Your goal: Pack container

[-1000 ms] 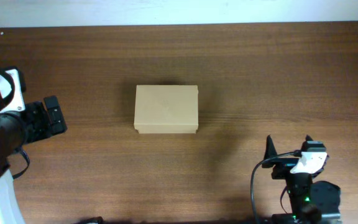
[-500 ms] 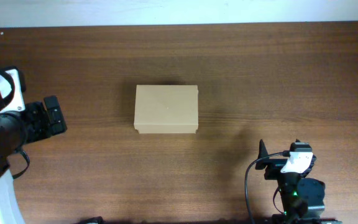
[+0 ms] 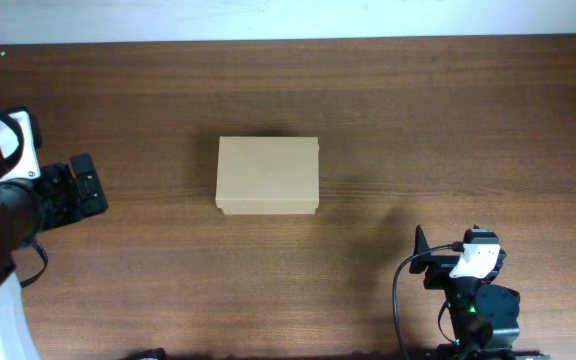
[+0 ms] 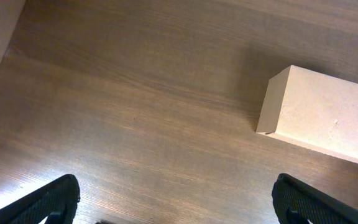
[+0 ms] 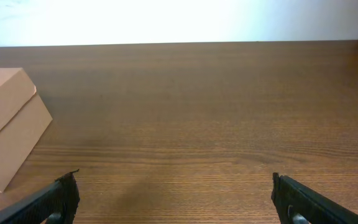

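Both wide and empty: left gripper [image 4: 176, 190] idle, right gripper [image 5: 174, 193] withdrawn to the table's [image 3: 418, 110] near edge; box [image 3: 268, 176] shut, seemingly packed.

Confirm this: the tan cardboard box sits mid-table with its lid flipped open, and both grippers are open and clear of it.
Wrong on one point: the container is closed, not open, as the overhead view shows. The rest holds: it sits in the middle of the table, with the left gripper and right gripper open and clear of it.

Matt cardboard container [image 3: 268, 176], wood-grain table [image 3: 418, 120]
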You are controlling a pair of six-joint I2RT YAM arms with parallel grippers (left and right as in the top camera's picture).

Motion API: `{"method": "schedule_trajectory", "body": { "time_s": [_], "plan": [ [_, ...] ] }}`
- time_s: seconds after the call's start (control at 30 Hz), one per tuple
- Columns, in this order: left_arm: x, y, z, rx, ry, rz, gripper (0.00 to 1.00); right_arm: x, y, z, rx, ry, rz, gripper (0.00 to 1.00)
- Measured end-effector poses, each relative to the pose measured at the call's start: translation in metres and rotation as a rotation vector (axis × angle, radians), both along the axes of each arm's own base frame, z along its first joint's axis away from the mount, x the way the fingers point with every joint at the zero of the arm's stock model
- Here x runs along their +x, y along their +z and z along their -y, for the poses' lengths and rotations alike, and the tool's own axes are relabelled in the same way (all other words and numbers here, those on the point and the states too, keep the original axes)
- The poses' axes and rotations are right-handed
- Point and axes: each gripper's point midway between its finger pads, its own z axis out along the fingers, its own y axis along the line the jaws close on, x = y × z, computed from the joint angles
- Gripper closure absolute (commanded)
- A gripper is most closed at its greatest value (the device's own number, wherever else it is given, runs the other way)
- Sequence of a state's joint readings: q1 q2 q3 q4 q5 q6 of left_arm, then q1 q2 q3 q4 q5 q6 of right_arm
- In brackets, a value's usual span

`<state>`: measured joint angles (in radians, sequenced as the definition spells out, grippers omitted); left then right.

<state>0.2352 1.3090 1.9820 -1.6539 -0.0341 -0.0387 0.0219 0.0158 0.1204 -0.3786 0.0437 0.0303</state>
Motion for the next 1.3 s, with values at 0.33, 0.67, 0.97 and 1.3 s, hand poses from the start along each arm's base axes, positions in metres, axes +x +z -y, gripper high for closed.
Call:
{"method": "schedule_trajectory", "body": {
  "time_s": [0.33, 0.67, 0.97, 1.3],
  "plan": [
    [-0.002, 0.002, 0.000, 0.002, 0.000, 0.009, 0.00, 0.000, 0.000, 0.000, 0.000, 0.000, 0.000, 0.01],
    [-0.027, 0.054, 0.021, 0.124, -0.064, 0.582, 0.00, 0.000, 0.001, 0.000, 0.001, 0.001, 0.005, 0.01],
    [-0.032, -0.025, 0.055, 0.105, -0.215, 0.844, 0.00, 0.000, 0.001, -0.001, 0.001, 0.003, 0.008, 0.01],
    [-0.026, -0.133, 0.060, 0.086, -0.241, 0.750, 0.00, 0.000, 0.001, -0.001, 0.001, 0.003, 0.009, 0.01]
  ]
}}
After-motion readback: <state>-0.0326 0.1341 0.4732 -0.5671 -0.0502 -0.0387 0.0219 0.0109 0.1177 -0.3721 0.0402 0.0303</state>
